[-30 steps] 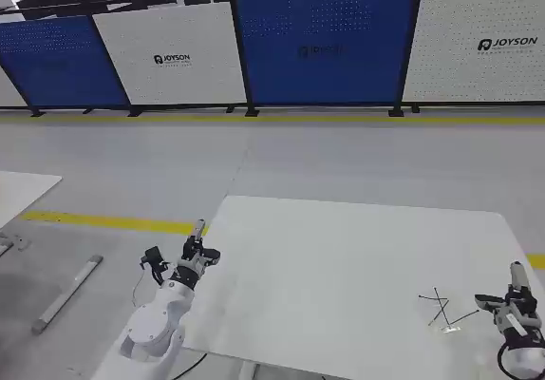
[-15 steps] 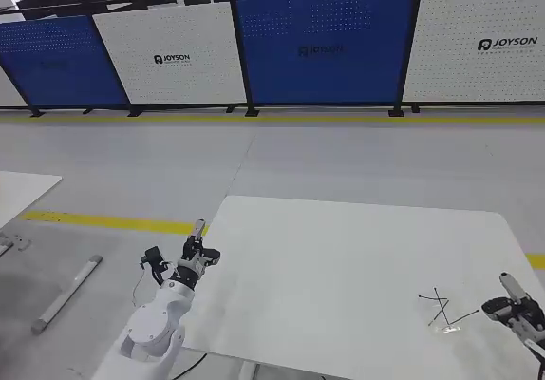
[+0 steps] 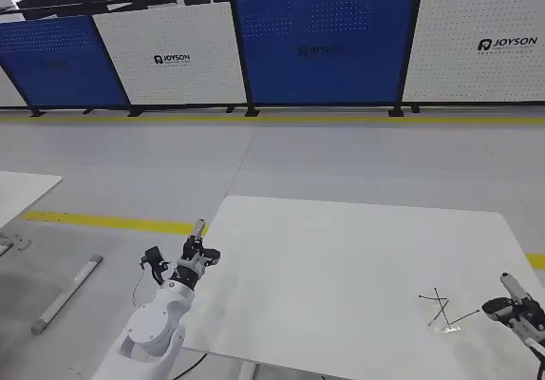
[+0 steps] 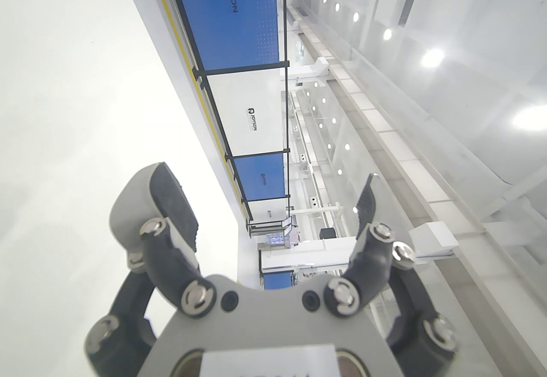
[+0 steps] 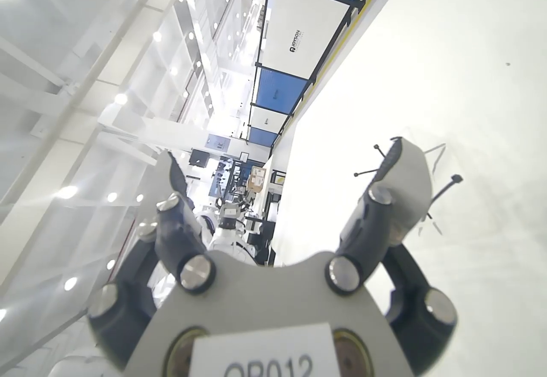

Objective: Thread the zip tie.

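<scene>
Zip ties [image 5: 455, 179] partly hidden behind right claw [image 5: 283, 151], spread empty, left claw [image 4: 265, 173] also spread empty

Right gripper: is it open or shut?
Open. The right gripper has its fingers wide apart with nothing between them; the zip ties lie loose on the table.
</scene>
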